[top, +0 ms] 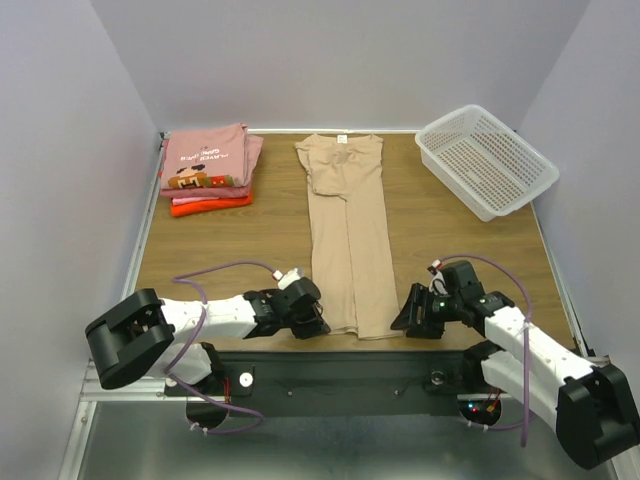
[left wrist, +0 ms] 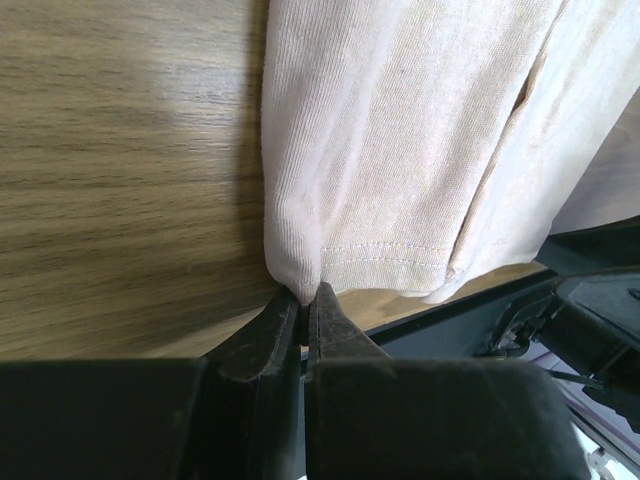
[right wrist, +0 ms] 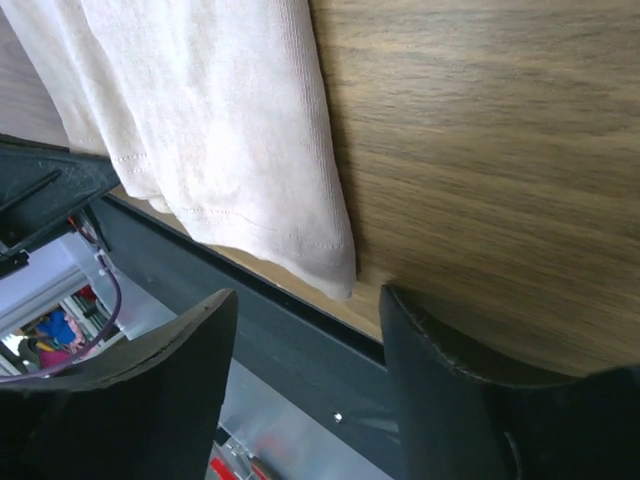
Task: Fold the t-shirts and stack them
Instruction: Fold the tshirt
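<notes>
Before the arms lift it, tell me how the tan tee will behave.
Likely floppy: the tan tee lies flat and creased, so it should sag from the corner the left gripper pinches. Probably light: the knit looks thin. It might slip out, since only the hem's tip is caught.

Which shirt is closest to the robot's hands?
The tan t-shirt, laid out long in the middle, with the left gripper and right gripper at its near corners. The pink shirts and red-orange shirt sit stacked at the back left.
</notes>
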`<state>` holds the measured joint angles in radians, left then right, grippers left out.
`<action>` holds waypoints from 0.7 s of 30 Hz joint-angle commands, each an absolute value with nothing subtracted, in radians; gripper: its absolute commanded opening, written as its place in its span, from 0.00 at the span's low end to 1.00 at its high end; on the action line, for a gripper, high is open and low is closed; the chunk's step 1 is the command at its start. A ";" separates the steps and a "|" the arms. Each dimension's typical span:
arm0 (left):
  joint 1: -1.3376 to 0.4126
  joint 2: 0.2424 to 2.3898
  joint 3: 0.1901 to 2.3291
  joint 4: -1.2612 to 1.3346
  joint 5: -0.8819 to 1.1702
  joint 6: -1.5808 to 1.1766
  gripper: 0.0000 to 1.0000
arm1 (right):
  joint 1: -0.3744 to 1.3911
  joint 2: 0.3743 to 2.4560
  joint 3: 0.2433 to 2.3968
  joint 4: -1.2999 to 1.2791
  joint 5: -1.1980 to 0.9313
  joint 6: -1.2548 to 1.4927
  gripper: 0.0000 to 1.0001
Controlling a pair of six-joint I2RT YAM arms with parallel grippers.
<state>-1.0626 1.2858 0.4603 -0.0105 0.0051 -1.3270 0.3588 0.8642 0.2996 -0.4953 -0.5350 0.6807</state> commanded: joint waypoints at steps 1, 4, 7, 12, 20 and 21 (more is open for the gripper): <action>-1.065 1.312 0.437 -0.064 0.020 -1.302 0.00 | 0.383 0.903 0.265 -0.422 -0.522 0.709 0.63; -1.066 1.310 0.425 -0.060 0.025 -1.310 0.00 | 0.400 0.942 0.268 -0.399 -0.503 0.704 0.55; -1.068 1.304 0.414 -0.055 0.026 -1.313 0.00 | 0.403 0.954 0.268 -0.388 -0.448 0.704 0.36; -1.098 1.292 0.420 -0.046 0.025 -1.319 0.00 | 0.403 1.005 0.258 -0.357 -0.383 0.696 0.01; -1.186 1.252 0.417 -0.066 0.055 -1.361 0.00 | 0.408 0.741 0.258 -0.497 -0.541 0.683 0.00; -1.192 1.247 0.425 -0.084 0.057 -1.356 0.00 | 0.408 0.701 0.258 -0.520 -0.561 0.692 0.00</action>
